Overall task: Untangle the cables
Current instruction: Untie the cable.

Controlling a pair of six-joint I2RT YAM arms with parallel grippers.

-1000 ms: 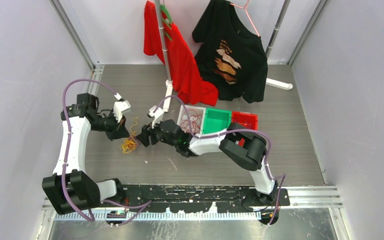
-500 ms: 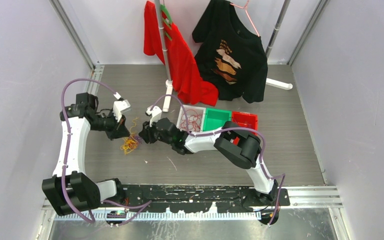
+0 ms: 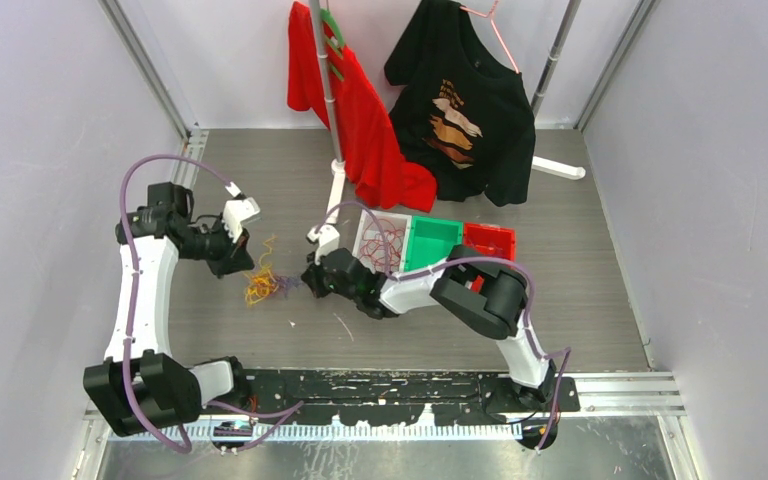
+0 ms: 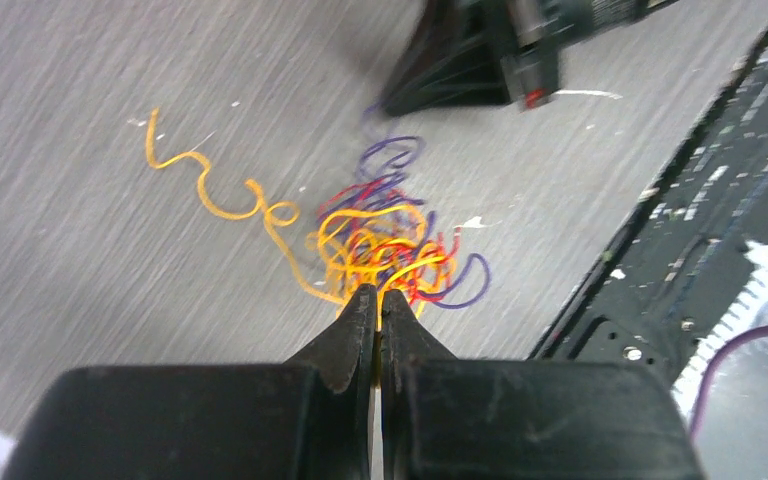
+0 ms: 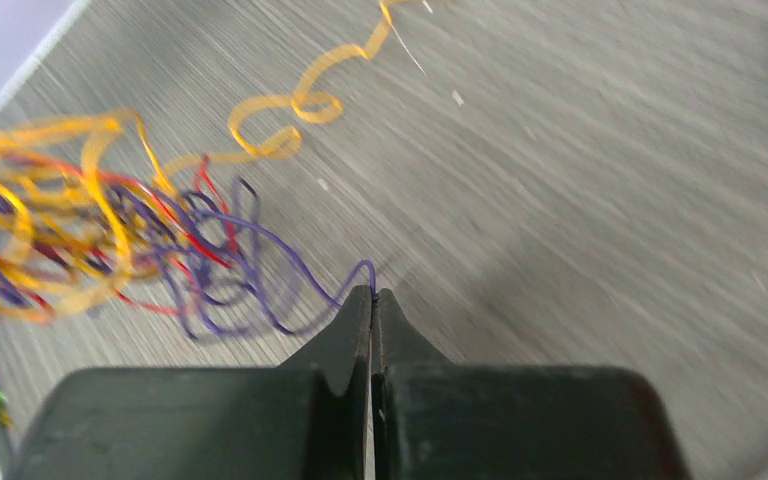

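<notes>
Grey wood-grain table (image 3: 580,300) carries everything in the top view. The white tray (image 3: 364,216) holds a few red loops. A green tray (image 3: 432,243) and then a red tray (image 3: 488,240) adjoin it on its right. A red shirt (image 3: 365,120) and a black shirt (image 3: 470,110) hang on a rack behind it. The cables (image 3: 260,288) lie as a small yellow, red and purple clump on the table, left of the white tray and a little nearer the arm bases. The right pincer (image 3: 309,283) sits between the white tray and the clump, and its forearm crosses the tray's near edge. The left pincer (image 3: 243,264) is on the clump's side away from the tray. One yellow end trails from the clump toward the back wall.

In the left wrist view, the left pincer (image 4: 377,300) is pressed together on yellow strands at the near edge of the cables (image 4: 385,245). A curly yellow end runs up and left over the table (image 4: 80,200). Purple loops reach toward the dark right pincer (image 4: 400,98) at the top. A black base rail (image 4: 700,220) lies on the right.

In the right wrist view, the right pincer (image 5: 372,300) is pressed together, pinching a single purple strand. That strand runs left into the blurred cables (image 5: 60,230). A wavy yellow strand climbs from the clump to the top edge across the table (image 5: 610,180).
</notes>
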